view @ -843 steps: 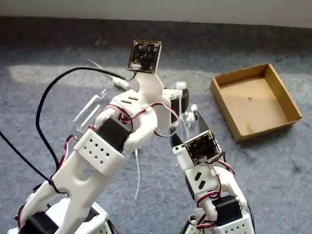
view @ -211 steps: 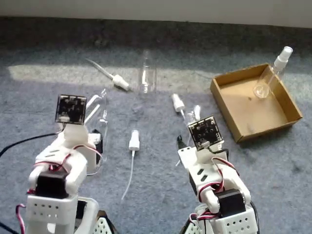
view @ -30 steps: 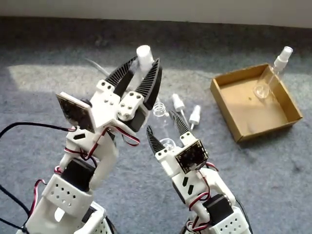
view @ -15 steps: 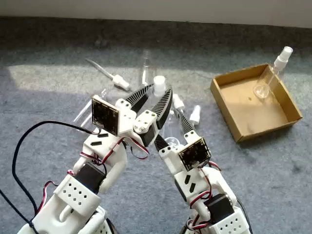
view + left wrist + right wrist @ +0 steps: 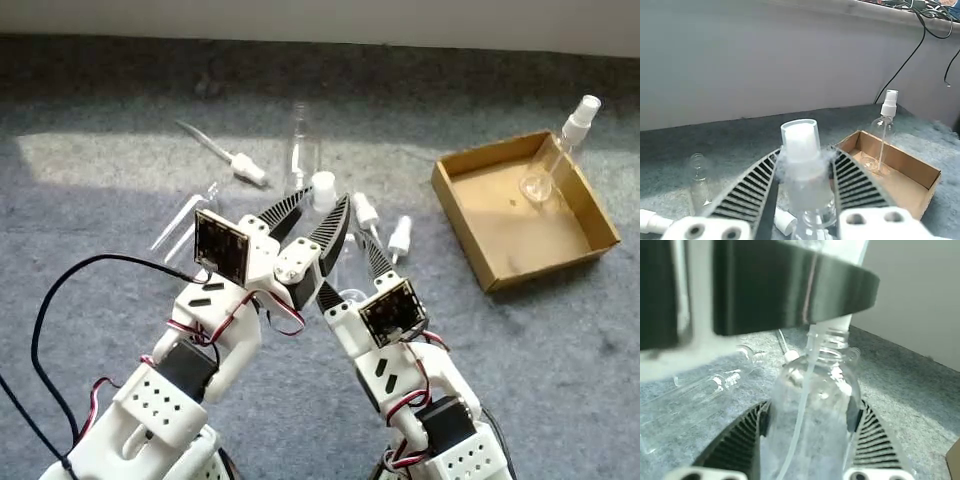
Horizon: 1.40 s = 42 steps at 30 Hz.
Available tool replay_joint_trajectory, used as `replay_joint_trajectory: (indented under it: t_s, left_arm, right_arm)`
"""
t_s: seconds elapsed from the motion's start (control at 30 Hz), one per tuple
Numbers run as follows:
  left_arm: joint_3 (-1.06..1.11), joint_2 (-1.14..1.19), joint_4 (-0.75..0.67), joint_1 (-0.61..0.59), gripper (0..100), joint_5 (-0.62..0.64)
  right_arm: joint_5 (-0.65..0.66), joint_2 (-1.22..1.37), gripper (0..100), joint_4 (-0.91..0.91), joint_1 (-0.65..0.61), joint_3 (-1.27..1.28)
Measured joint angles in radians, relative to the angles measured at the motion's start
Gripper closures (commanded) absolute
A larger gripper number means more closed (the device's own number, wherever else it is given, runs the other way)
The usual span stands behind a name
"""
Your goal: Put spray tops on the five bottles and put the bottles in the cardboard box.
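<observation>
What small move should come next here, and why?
Probably lower the left claw straight down to seat the spray top on the bottle. Its tube already runs into the neck, the right claw grips the bottle upright, and the top hangs just above the neck.

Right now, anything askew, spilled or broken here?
Nothing stands out. The left end effector holds a spray top over the bottle in the right end effector, its tube running down into the neck. One capped bottle stands upright in the cardboard box. No spill or damage visible.
</observation>
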Motion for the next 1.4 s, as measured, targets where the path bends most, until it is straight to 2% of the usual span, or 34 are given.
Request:
replay_joint_trajectory:
  t_s: [0.3,0.67,0.97,1.2,1.4]
  left_arm:
    - [0.112,-0.147,-0.003,0.044,99,-0.003]
    - [0.155,-0.169,-0.005,0.044,99,-0.005]
    - [-0.055,-0.153,0.336,0.046,99,-0.003]
    - [-0.089,-0.129,0.361,0.048,99,-0.002]
    - [-0.226,0.072,0.371,0.052,99,0.002]
  right_arm:
    - [0.003,0.0,88.9,0.0,0.009,0.0]
    - [0.003,0.002,88.9,0.002,0.009,0.002]
    - [0.003,0.0,88.9,0.002,0.009,0.002]
    - [0.003,0.0,88.9,0.002,0.009,0.002]
    - [0.0,0.0,88.9,0.0,0.017,0.018]
